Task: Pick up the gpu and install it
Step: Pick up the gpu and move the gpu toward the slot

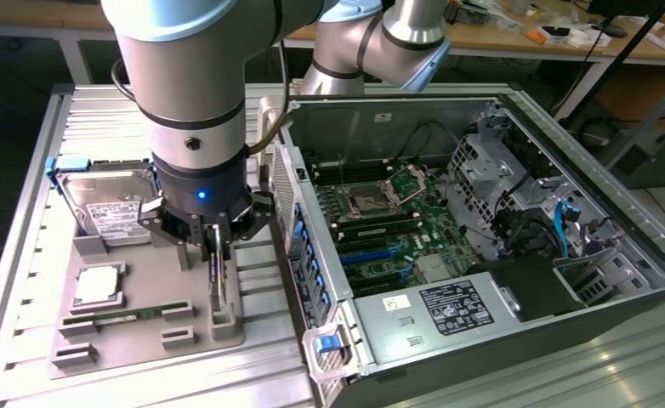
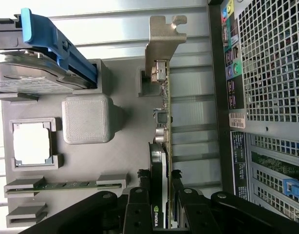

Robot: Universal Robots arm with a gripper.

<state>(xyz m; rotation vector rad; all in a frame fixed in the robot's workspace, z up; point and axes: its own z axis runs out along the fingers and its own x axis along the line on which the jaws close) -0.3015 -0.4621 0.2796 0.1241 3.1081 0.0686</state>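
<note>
While the arm hangs over the grey tray (image 1: 139,344) (image 2: 125,146) on the slatted metal table (image 1: 83,110), the gripper (image 1: 216,248) (image 2: 160,179) is right down astride the graphics card (image 1: 218,289) (image 2: 159,151). The black fingers (image 2: 140,195) are drawn in narrow, one against each flat face, clamped on the card. It stands on edge along the tray's side nearest the computer case (image 1: 309,255) (image 2: 271,58), and in the wrist view its silver bracket (image 2: 161,44) points away from the fingers. I can't tell whether the lower edge has cleared its holder.

Across the rest of the tray, a hard drive (image 1: 111,208) (image 2: 23,73) with a blue rail (image 2: 57,44) fills one end. A processor chip (image 1: 97,285) (image 2: 31,142) sits in its pocket mid-tray, and a narrow memory stick (image 1: 128,314) (image 2: 66,185) lies in clips toward the other end. The case lies just beside the tray, side panel off, with the motherboard (image 1: 389,221) showing.
</note>
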